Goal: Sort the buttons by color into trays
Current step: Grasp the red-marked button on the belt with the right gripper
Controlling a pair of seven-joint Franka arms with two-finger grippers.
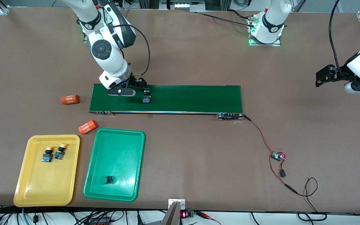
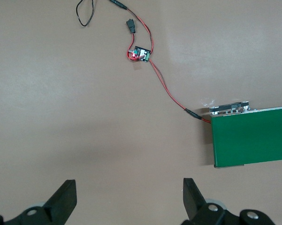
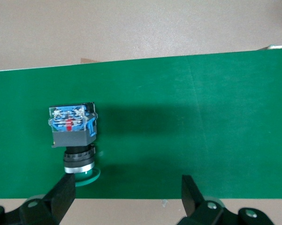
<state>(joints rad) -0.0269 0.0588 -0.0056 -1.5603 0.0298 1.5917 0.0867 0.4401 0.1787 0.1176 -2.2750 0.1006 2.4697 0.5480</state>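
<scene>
Button on belt: a small push-button switch with black body, blue base and green cap (image 1: pixel 147 96) is lying on its side on the long dark green conveyor belt (image 1: pixel 192 98), toward the right arm's end of it; in the right wrist view (image 3: pixel 73 136) the green cap is pointing toward the gripper and the blue base away from it.
Right gripper: the black two-finger right gripper (image 1: pixel 137 82) is hanging low over that same end of the belt, just beside the button; its jaws are standing wide with nothing between them, and the button is sitting in line with one finger (image 3: pixel 61 197), not between the two.
Green tray: the shallow rectangular green plastic tray (image 1: pixel 127 140) is lying nearer the front camera than the belt, holding one green-capped button (image 1: pixel 106 180) near its camera-side edge.
Yellow tray: the shallow yellow plastic tray (image 1: pixel 33 187) is sitting beside the green one, toward the right arm's end, holding two yellow-capped buttons (image 1: pixel 54 152) side by side.
Orange cylinders: two orange cylinders printed "4680" (image 1: pixel 87 127) are lying on the brown table (image 1: pixel 198 162), one just beside the green tray's corner, the other near the belt's end.
Left gripper: the black left gripper (image 1: pixel 327 76) is waiting over bare table at the left arm's end, jaws spread wide and empty (image 2: pixel 129 199).
Wiring: a red-and-black cable with a small circuit board (image 1: pixel 277 155) is running from the belt's other end.
</scene>
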